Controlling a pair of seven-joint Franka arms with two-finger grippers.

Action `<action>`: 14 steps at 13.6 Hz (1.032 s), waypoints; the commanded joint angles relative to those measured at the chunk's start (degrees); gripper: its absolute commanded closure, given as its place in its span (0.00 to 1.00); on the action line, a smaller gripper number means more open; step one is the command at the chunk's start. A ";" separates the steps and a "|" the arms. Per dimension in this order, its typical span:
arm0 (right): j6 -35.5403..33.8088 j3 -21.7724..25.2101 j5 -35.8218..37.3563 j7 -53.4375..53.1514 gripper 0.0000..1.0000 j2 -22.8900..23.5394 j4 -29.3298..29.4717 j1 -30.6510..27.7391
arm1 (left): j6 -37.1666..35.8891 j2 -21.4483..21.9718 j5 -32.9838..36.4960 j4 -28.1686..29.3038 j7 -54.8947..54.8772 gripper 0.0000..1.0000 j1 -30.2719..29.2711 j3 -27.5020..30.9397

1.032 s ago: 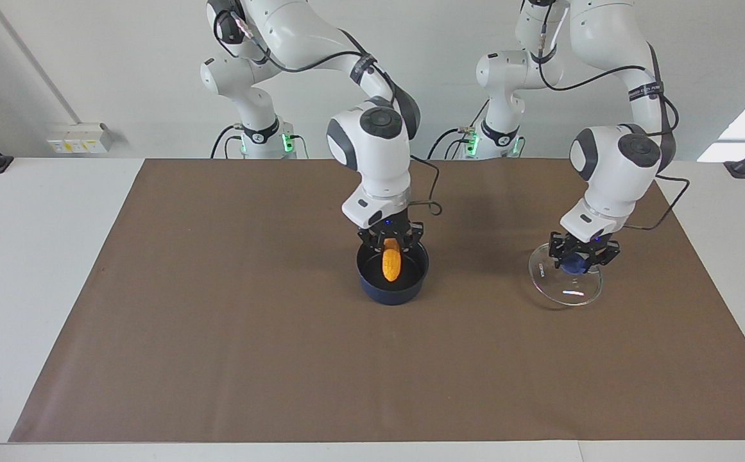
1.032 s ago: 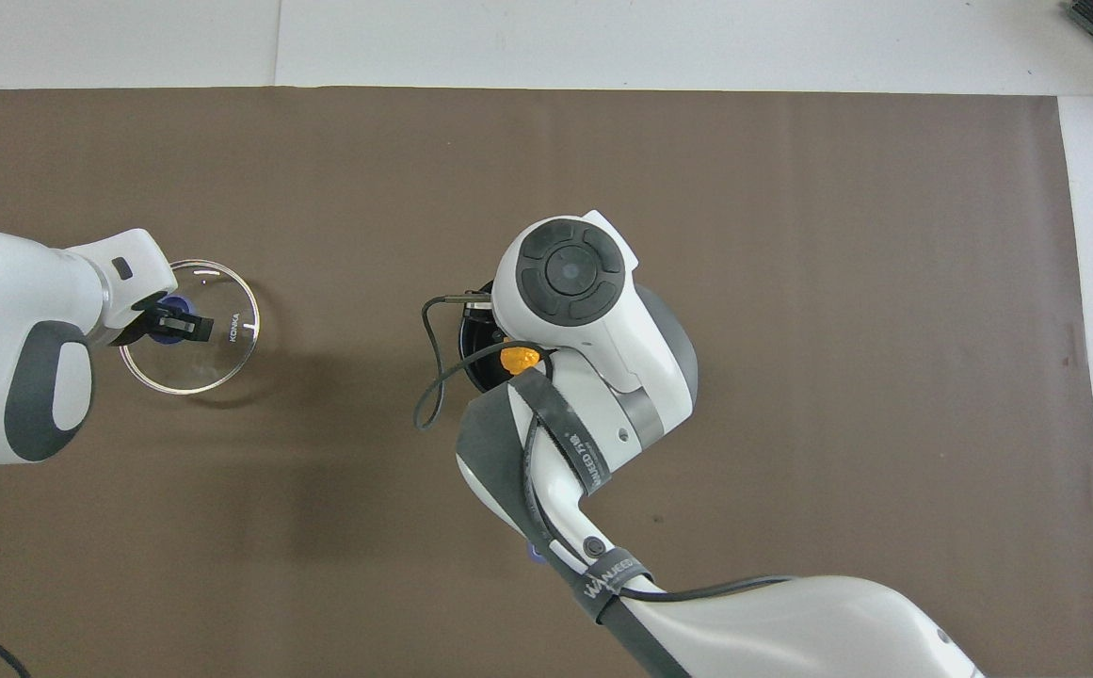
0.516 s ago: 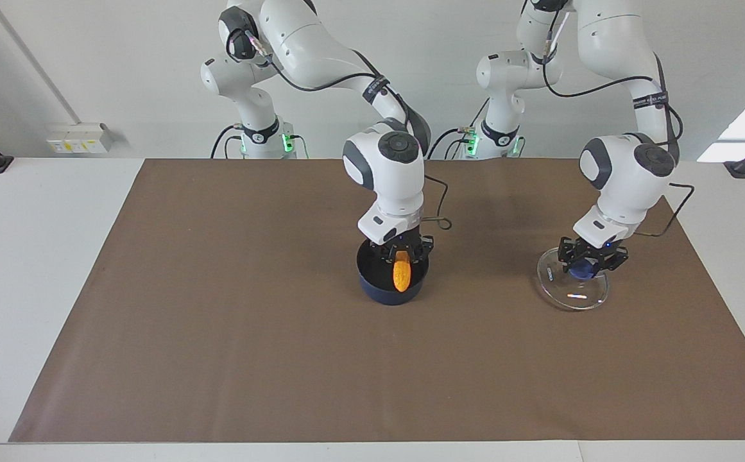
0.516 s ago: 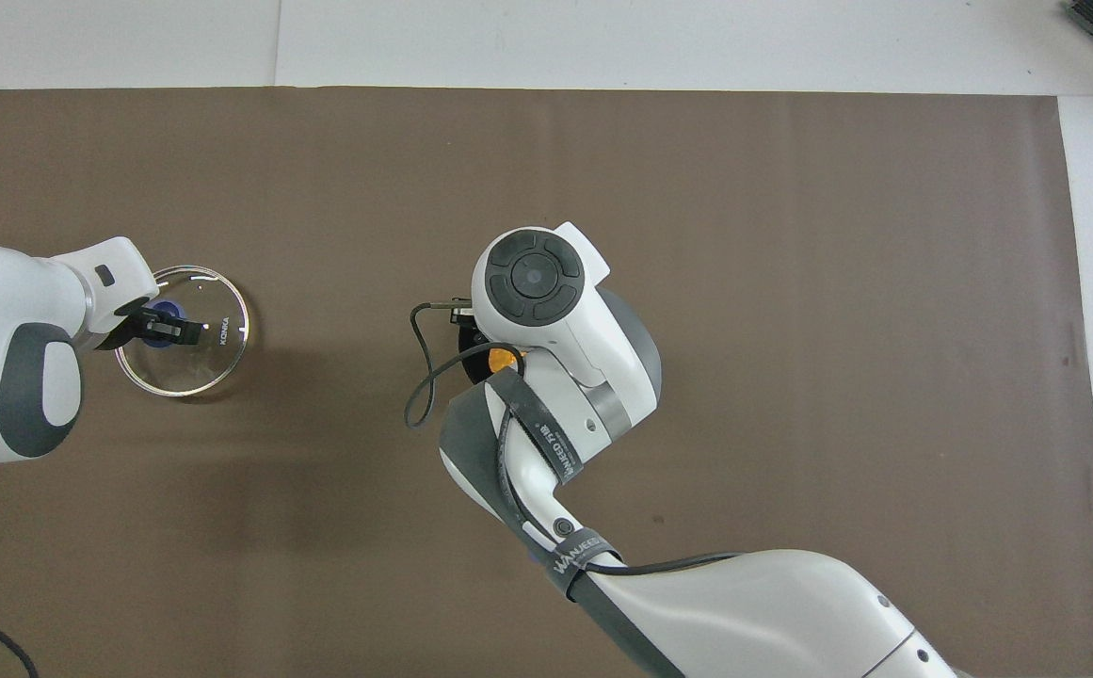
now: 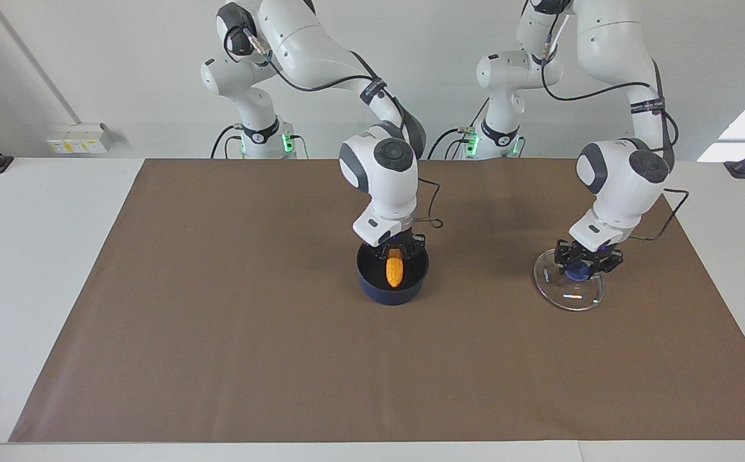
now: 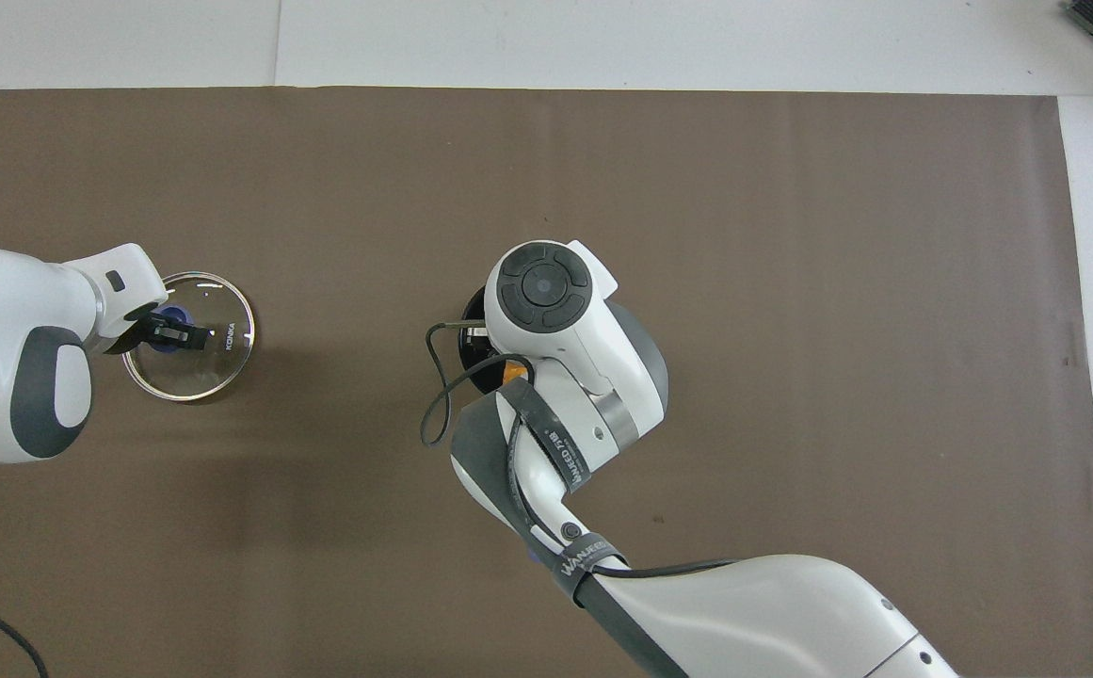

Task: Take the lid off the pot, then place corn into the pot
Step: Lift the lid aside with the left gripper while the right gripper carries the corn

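Right tool sits directly over the pot, fingers pinching the upper end of the corn. The corn hangs point-down below the tool, its lower part inside the pot's rim; contact with the pot floor cannot be told. Overhead, the right arm covers most of the pot.

Left tool is pressed together on the blue knob of the lid. The lid sits just below this tool, on or just above the brown mat covering the tabletop, well apart from the pot, toward the left arm's end.
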State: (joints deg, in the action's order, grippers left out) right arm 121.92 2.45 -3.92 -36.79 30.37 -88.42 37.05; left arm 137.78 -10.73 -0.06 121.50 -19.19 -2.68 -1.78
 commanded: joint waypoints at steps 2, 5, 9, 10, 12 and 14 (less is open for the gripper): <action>0.52 -0.43 -1.88 1.90 1.00 -0.75 -2.10 -0.40 | 2.31 0.27 -1.35 1.89 -1.55 0.93 -0.31 -0.42; 0.69 -0.43 -2.05 2.43 1.00 -1.18 -3.51 -0.40 | 1.70 0.01 -1.35 1.28 -1.55 0.77 -0.57 -0.33; 1.22 -0.43 -2.14 2.52 1.00 -1.01 -3.25 -0.57 | 1.61 0.00 -1.35 0.58 -1.55 0.29 -0.66 -0.33; 1.22 -0.43 -2.31 2.52 1.00 -1.01 -2.90 -1.10 | 1.44 0.09 -1.35 0.31 -1.55 0.07 -0.49 -0.24; 1.83 -0.51 -2.32 2.52 1.00 -0.75 -2.72 -1.28 | 1.26 0.53 -1.26 -0.04 -1.46 0.00 -0.22 -0.24; 5.16 -0.43 -4.23 2.52 1.00 -0.49 -2.72 -0.93 | 1.09 1.93 -1.26 -0.91 -1.20 0.00 -0.13 -0.24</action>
State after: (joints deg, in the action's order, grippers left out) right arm 124.39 2.41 -5.06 -36.50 30.41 -90.24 36.53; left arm 138.68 -10.48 -0.10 121.03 -19.27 -2.68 -1.93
